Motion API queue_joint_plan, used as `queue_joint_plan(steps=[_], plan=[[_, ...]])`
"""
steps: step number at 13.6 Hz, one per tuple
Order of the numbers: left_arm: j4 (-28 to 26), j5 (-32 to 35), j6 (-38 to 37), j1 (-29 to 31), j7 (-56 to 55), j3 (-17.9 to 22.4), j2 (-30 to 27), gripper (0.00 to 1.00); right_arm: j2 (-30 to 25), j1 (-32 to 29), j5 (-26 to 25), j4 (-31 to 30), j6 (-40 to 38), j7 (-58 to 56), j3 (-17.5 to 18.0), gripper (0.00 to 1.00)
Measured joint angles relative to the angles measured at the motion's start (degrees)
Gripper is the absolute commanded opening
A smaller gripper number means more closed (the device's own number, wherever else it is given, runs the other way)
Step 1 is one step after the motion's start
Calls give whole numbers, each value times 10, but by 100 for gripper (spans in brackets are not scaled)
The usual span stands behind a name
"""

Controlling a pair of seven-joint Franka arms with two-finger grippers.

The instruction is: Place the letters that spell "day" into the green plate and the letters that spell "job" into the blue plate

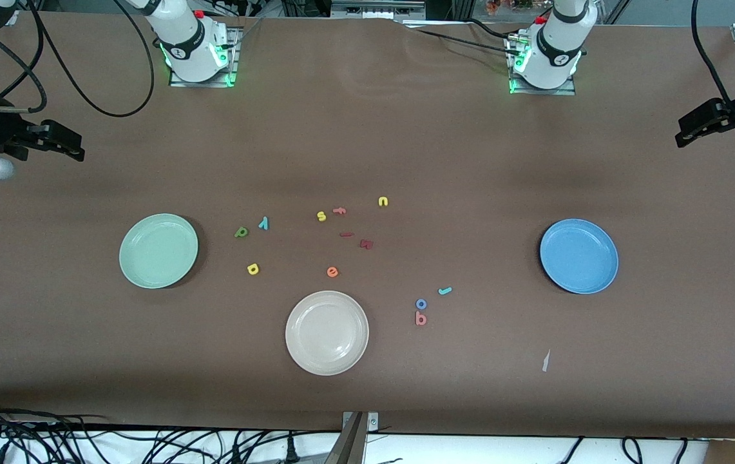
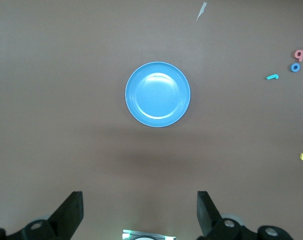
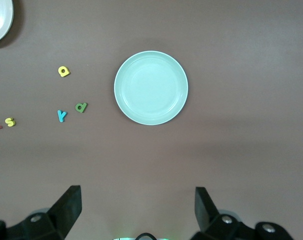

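Both grippers, left gripper [image 2: 140,215] and right gripper [image 3: 138,212], open, empty. Risk: confusing yellow "a" [image 1: 252,269] with yellow "s" [image 1: 321,216]; tiny letters slipping.

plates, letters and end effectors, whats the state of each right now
green plate: empty
blue plate: empty
cream-white plate: empty
d, a, y: loose on the table beside the green plate
j, o, b: loose on the table
left end effector: open, holding nothing
right end effector: open, holding nothing
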Motion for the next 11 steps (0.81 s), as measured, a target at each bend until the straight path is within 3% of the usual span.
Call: queue_joint_plan(steps=[11], plan=[[0, -36, 0, 16, -1, 5, 0, 100, 0, 0, 0, 0, 0, 0, 0, 100]])
